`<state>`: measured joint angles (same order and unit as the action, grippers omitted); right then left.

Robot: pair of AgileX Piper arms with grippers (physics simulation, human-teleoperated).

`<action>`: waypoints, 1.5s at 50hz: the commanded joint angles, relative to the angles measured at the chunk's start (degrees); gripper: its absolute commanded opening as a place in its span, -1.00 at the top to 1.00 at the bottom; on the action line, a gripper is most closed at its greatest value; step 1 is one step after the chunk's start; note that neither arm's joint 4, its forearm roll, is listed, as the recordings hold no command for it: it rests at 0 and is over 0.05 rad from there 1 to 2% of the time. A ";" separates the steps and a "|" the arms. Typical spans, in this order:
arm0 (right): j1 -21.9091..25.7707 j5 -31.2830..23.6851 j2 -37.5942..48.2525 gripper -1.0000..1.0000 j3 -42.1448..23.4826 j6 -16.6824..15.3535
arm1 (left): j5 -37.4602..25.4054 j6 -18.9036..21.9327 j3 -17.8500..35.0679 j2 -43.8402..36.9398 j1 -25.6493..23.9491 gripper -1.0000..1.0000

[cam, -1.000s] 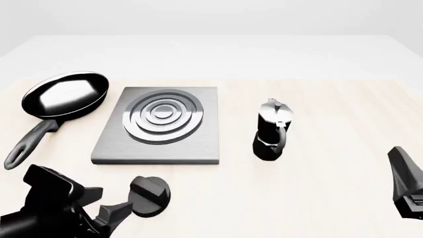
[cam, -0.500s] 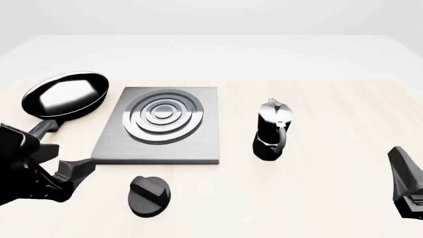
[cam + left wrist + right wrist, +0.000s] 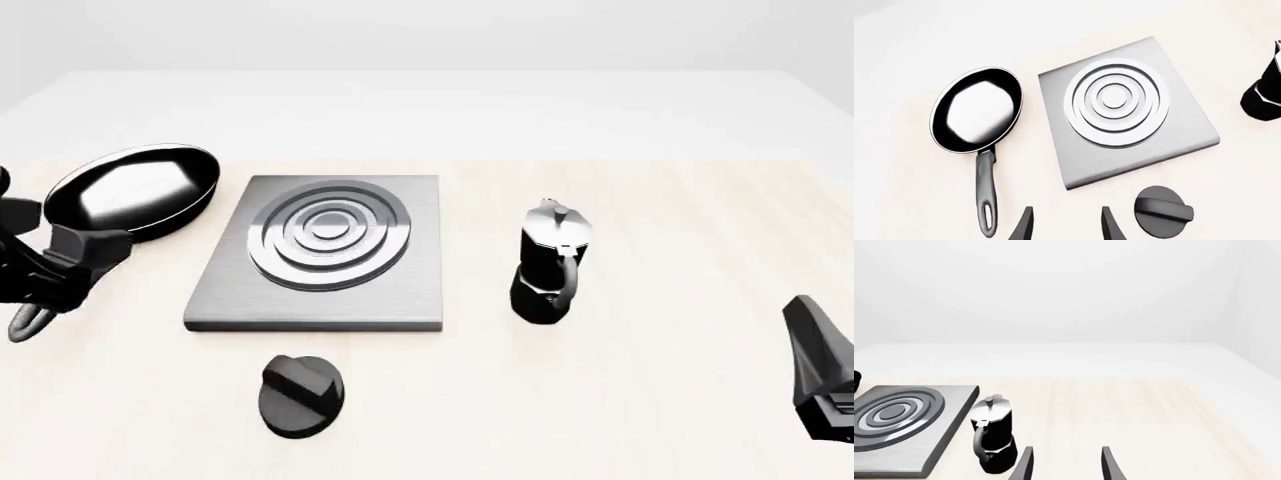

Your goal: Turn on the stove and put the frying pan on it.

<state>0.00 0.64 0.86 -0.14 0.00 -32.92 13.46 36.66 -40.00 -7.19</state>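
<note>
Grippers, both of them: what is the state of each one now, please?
Left gripper: open, holding nothing, above the frying pan handle.
Right gripper: open, holding nothing.

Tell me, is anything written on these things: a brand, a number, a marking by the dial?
None: no text, number or sign shows in any view.
The stove, its knob, the frying pan and the moka pot all have plain, unmarked surfaces.
</note>
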 commanded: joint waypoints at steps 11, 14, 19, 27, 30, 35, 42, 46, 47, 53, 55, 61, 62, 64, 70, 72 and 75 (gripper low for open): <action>0.01 0.00 0.01 -1.00 0.00 0.00 | -0.69 6.44 2.16 -1.03 8.98 -1.00; -0.02 0.00 0.01 -1.00 0.00 -0.01 | -0.07 7.91 1.98 -1.43 11.09 -1.00; 0.01 0.00 0.00 -1.00 0.00 -0.01 | 0.54 9.57 1.63 -1.97 12.76 -1.00; 0.01 -0.01 -0.02 -1.00 0.00 0.01 | 0.94 9.85 3.62 -3.96 14.26 -1.00; 0.01 0.01 0.02 -1.00 0.00 0.01 | 0.84 10.19 5.15 -5.21 14.53 -1.00; 0.01 0.00 0.00 -1.00 0.00 0.01 | 1.01 10.27 6.51 -6.61 15.64 -1.00; 0.01 0.01 0.01 -1.00 0.00 0.01 | 2.03 10.95 5.88 -8.22 16.72 -1.00; 0.01 0.00 0.01 -1.00 0.00 -0.01 | 2.61 11.37 5.66 -9.17 17.40 -1.00; 0.00 0.00 0.01 -1.00 0.00 0.00 | 2.74 11.36 5.69 -9.44 17.65 -1.00; 0.00 0.01 0.02 -1.00 0.00 0.02 | 4.16 11.81 5.28 -11.44 18.81 -1.00; 0.02 0.00 -0.01 -1.00 0.00 -0.01 | 4.80 12.06 5.04 -11.95 19.07 -1.00; 0.00 0.00 0.00 -1.00 0.00 0.00 | 7.87 13.69 4.25 -13.68 19.60 -1.00; 0.00 0.00 0.00 -1.00 0.00 0.00 | 8.15 13.80 4.33 -14.13 19.71 -1.00; 0.01 0.00 -0.01 -1.00 0.00 -0.01 | 8.57 13.70 4.66 -14.77 19.86 -1.00; 0.01 0.01 0.02 -1.00 0.00 0.01 | 10.19 14.11 5.04 -16.51 20.37 -1.00; 0.00 0.00 0.01 -1.00 0.00 0.01 | 10.78 14.07 5.01 -17.34 20.20 -1.00; 0.00 -0.01 -0.02 -1.00 0.00 0.00 | 11.45 13.95 5.19 -18.40 20.37 -1.00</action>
<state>0.00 0.64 0.86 -0.14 0.00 -24.08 26.95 41.65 -55.30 12.54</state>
